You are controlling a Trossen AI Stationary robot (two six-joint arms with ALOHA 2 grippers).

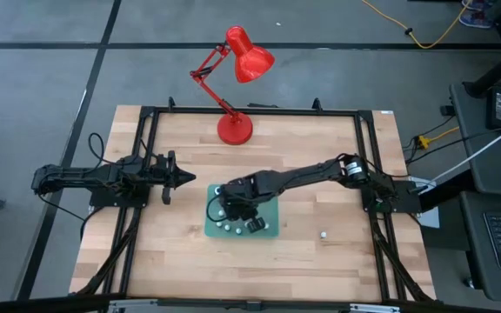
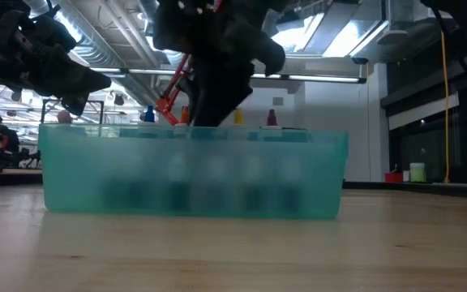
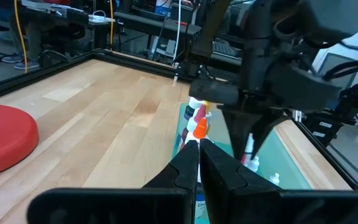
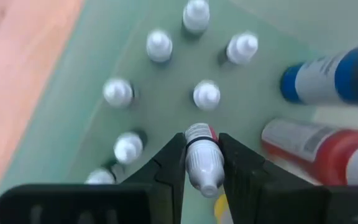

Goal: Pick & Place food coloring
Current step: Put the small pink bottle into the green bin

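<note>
Nearest the bench's front edge, toward the right, one small pale-capped bottle (image 1: 323, 234) stands alone on the bare wood, well apart from everything else.

Just behind it, about midway across the bench, sits a shallow green tray (image 1: 272, 228) holding the food coloring (image 4: 207, 95). In the right wrist view at least seven little bottles stand upright in the tray with their white caps showing, and two larger bottles, one blue (image 4: 334, 78) and one red (image 4: 319, 149), stand upright beside them. The right gripper (image 4: 202, 163) hangs over the tray, its two dark fingers closed around the white cap of a red-bodied bottle (image 4: 202, 157). Whether that bottle rests on the tray floor or is lifted clear of it cannot be told.

The left gripper (image 1: 183, 178) waits over the bench's left side, clear of the tray, its fingers pressed together on nothing.

Farthest back, a red desk lamp (image 1: 236, 129) stands on its round base by the bench's rear edge.

As a judgement, the task looks well along: most of the bottles are in the tray, one is in hand over it, and the lone bottle on the wood seems the only one left to fetch.
</note>
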